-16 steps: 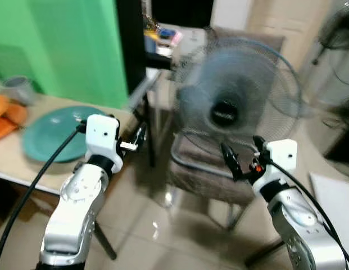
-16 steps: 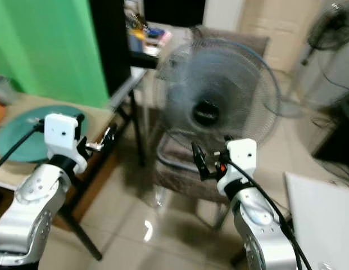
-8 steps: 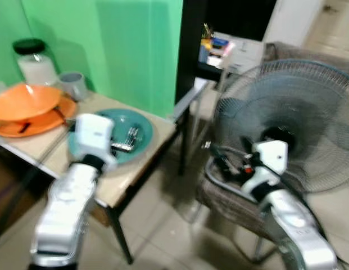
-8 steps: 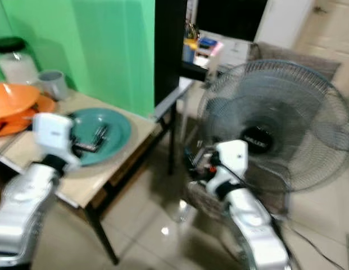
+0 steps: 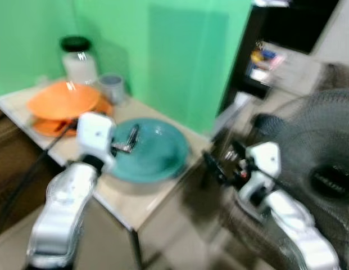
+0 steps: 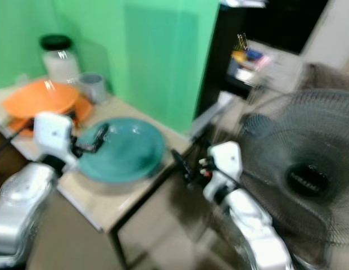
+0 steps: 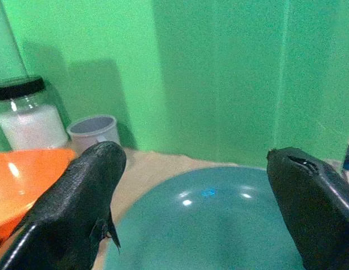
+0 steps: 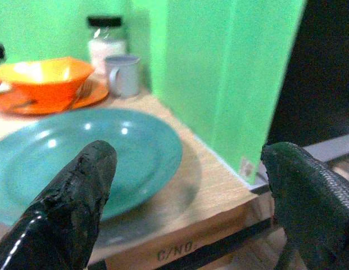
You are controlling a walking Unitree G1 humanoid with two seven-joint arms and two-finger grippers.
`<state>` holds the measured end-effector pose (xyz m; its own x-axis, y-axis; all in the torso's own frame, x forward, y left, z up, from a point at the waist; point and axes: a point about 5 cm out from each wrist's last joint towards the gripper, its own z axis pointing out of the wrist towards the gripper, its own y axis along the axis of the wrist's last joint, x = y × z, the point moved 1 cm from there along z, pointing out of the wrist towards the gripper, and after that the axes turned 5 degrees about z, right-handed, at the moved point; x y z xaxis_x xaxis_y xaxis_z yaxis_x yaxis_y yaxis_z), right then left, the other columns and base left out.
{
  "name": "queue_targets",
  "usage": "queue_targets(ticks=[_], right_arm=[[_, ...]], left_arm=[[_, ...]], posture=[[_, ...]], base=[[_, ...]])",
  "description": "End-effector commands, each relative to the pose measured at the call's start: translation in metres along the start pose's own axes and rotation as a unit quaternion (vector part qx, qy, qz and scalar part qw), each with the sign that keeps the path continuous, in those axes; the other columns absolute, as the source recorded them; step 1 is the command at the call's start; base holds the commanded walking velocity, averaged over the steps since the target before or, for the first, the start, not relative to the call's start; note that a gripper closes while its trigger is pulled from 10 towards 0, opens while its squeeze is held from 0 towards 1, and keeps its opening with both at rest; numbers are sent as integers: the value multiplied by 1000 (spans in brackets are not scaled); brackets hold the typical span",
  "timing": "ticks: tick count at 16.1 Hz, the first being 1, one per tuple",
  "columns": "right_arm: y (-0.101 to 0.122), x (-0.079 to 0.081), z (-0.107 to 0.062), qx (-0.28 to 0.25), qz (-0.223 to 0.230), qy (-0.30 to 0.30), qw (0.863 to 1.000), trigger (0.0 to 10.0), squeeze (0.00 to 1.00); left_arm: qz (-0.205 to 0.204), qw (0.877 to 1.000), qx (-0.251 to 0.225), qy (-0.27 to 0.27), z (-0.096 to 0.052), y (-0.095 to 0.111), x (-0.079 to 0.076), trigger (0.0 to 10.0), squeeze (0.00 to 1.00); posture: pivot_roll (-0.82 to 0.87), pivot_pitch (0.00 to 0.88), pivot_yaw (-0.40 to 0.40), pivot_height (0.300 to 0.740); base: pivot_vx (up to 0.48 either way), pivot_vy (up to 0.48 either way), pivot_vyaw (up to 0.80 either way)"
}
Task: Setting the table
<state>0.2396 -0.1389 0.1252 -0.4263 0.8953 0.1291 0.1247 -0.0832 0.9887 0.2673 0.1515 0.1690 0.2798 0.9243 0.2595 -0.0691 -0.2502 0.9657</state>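
Hovering left end effector (image 5: 131, 139) over teal plate (image 5: 154, 153)

We observe motion blur across both eye views; wrist views are sharper. Even bright lighting; glare spots mark the teal plate (image 7: 219, 225).

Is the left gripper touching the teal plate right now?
Apart. In the left wrist view the left gripper hangs open above the teal plate, whose surface shows unbroken between the two fingers.
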Motion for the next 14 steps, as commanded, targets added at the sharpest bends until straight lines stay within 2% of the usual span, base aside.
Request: queue_targets(ticks=[1, 6, 9, 10, 11, 13, 14], right_arm=[[3, 2, 1, -10, 6, 19, 1000, 10000, 1000], [2, -14, -3, 0, 13, 12, 1000, 10000, 1000], [3, -14, -3, -2, 25, 17, 1000, 10000, 1000], [2, -16, -2, 3, 41, 8, 999, 10000, 1000], [0, -22, 1, 12, 82, -12, 997, 10000, 1000], [-1, -26, 4, 8, 105, -25, 994, 10000, 1000], [2, -27, 7, -4, 125, -20, 992, 10000, 1000]], left_arm=[[10, 1000, -4, 2, -2, 3, 5, 10000, 0], [13, 1000, 8, -21, -4, 0, -1, 10000, 0], [18, 998, 17, -49, -6, -3, -6, 10000, 0], [23, 997, 25, -70, -8, -6, -7, 10000, 0], [36, 993, 35, -105, -7, -11, -9, 10000, 0], [47, 990, 45, -125, -5, -17, -8, 10000, 0], [69, 982, 62, -162, -4, -28, -7, 10000, 0]], posture=[[35, 0, -47, 740], [37, 0, -53, 740], [36, 0, -55, 740], [34, 0, -58, 740], [36, 0, -63, 740], [34, 0, -62, 740], [31, 0, -62, 740]], base=[[371, 0, 800], [58, 0, 0], [0, 0, 0], [0, 0, 0], [0, 0, 0], [0, 0, 0], [0, 0, 0]])
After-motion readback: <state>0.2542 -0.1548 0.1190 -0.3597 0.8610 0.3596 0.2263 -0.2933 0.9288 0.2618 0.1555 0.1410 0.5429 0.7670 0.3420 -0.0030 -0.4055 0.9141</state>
